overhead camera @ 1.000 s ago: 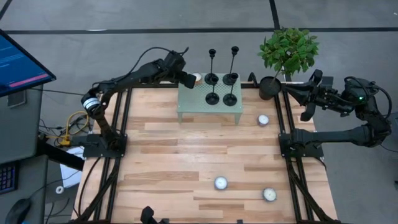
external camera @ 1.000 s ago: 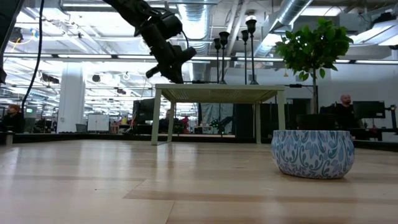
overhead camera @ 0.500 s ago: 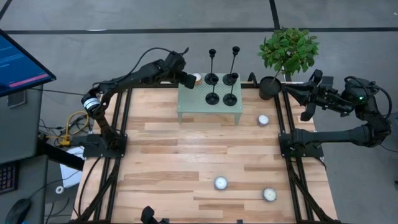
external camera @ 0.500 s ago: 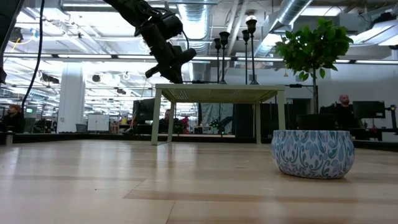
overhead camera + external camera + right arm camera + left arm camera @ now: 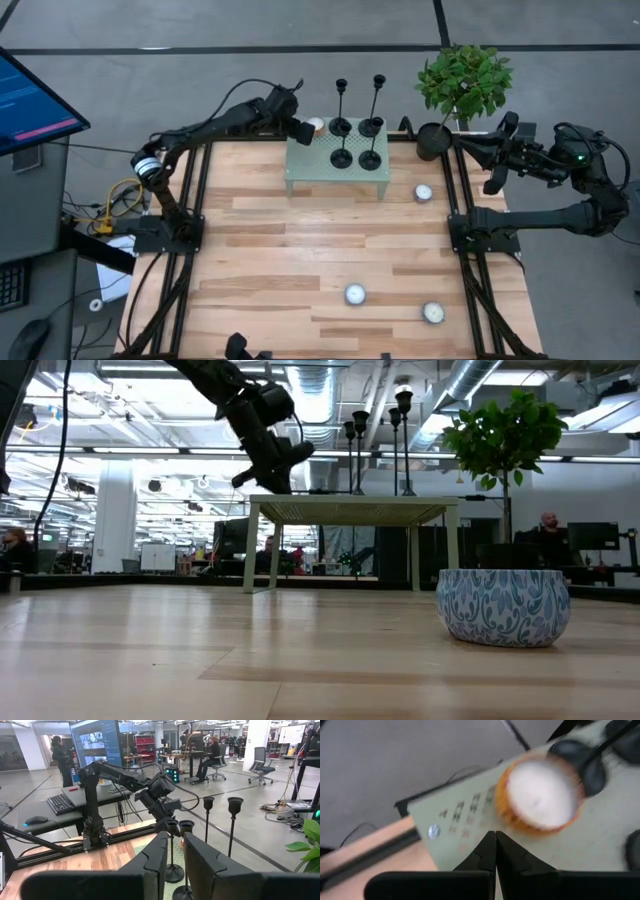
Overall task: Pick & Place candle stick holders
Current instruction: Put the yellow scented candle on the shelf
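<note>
Overhead looks straight down, low looks level across; both share the small green stand (image 5: pixel 337 150).

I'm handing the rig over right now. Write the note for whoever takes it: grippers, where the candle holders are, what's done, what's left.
Left gripper: shut, empty, over the far left corner of the small green stand, beside a tealight in an orange cup.
Right gripper: parked off the table's far right edge by the potted plant, holding nothing, fingers slightly apart.
Candle stick holders: all four upright on the stand, two tall at the back, two short in front.
Done: nothing shows moved off the stand.
Left: the placing, as far as can be judged. Three tealights lie on the table.
</note>
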Controlling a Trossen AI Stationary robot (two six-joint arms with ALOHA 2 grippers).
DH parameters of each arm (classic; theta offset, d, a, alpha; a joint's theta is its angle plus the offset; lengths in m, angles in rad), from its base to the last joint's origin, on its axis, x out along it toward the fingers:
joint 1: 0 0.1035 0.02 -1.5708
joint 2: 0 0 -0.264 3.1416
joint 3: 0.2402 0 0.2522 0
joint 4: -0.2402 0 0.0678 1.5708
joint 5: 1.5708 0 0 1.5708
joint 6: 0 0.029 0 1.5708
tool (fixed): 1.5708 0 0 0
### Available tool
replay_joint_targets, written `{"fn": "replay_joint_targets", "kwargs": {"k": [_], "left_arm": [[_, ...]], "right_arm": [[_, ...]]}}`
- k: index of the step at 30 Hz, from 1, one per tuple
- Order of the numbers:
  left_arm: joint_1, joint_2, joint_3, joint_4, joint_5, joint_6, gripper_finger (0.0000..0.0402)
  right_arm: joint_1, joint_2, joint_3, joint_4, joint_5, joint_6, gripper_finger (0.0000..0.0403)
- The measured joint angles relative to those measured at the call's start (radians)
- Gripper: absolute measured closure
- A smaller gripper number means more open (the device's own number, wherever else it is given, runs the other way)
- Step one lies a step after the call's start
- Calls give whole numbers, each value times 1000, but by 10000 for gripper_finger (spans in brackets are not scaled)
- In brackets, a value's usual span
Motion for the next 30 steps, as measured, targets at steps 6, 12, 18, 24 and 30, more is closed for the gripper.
{"fn": "replay_joint_targets", "kwargs": {"k": [6,12,18,24,30], "left_arm": [[-6,2,-23,50,-1,-15,400],[-11,12,-22,75,1,-27,400],[-12,31,-22,110,6,-34,400],[-12,33,-22,168,7,-49,400],[-12,37,-22,189,5,-53,400]], "right_arm": [[0,0,0,0,0,-7,347],[0,0,0,0,0,-10,347],[0,0,0,-1,0,-10,347],[0,0,0,-1,0,-10,347],[0,0,0,-1,0,-12,347]]}}
